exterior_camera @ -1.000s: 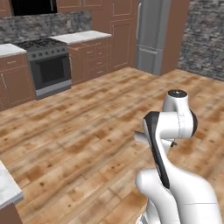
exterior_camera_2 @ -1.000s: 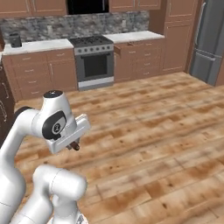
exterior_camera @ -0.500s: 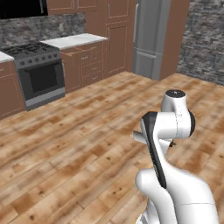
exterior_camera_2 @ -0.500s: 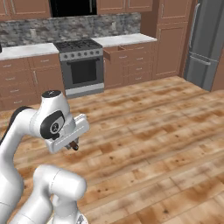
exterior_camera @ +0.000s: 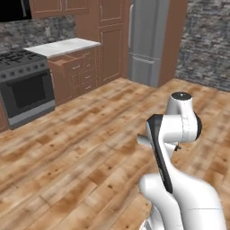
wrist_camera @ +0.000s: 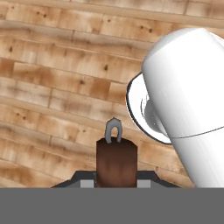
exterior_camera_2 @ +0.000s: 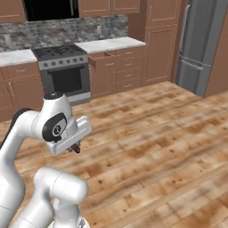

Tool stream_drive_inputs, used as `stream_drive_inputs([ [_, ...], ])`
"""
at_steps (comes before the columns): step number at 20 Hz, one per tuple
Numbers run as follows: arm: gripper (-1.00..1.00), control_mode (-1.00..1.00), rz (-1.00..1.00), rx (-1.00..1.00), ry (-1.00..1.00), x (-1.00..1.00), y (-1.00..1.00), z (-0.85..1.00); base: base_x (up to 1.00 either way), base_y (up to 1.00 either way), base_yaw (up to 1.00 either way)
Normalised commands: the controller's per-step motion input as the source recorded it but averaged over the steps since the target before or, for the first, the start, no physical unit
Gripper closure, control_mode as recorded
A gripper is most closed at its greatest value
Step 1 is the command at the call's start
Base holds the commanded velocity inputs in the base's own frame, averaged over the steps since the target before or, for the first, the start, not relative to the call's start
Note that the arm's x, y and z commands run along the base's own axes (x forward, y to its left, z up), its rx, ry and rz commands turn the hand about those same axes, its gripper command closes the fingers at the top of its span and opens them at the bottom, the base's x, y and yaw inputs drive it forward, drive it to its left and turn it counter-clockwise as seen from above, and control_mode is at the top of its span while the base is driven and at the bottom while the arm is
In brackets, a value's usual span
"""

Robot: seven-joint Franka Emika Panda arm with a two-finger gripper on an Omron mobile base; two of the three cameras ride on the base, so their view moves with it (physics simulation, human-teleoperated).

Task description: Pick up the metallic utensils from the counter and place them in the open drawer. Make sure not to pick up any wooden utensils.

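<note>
1. Wood-plank floor (exterior_camera_2: 147,147) spreads across the room, with brown cabinets, one stove (exterior_camera_2: 62,73) and one tall grey refrigerator (exterior_camera_2: 198,44) along the far walls.
2. You will find the counter (exterior_camera: 63,46), a white slab, just beside the stove. Below it one drawer (exterior_camera: 67,60) stands pulled out, well apart from the robot; judged from this, it is left open to receive the utensils.
3. Your gripper (wrist_camera: 115,164) is folded in close to the arm's own body and points down at the floor. This reads as a carrying posture for driving, not for reaching.
4. Look at the hand view: the fingers are closed on one short utensil (wrist_camera: 115,155) with a brown handle and a small silver-grey loop at its far end. It appears to be one of the metallic utensils, held lengthwise so that it stays put in transit.
5. In the right base view the same dark piece pokes out under the hand (exterior_camera_2: 75,148).
6. Count: one utensil in hand, one open drawer, one counter section beside it. At this range nothing lying on the counter can be made out, so further utensils cannot be counted.
</note>
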Motion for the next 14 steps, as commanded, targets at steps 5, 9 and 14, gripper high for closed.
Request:
stream_drive_inputs([
  [5, 1.0, 1.0, 0.0, 0.0, 0.0, 0.0, 0.0, 0.0, 1.0, 0.13, -0.15],
  [9, 1.0, 1.0, 0.0, 0.0, 0.0, 0.0, 0.0, 0.0, 1.0, 0.08, -0.14],
  [14, 1.0, 1.0, 0.0, 0.0, 0.0, 0.0, 0.0, 0.0, 1.0, 0.05, -0.14],
])
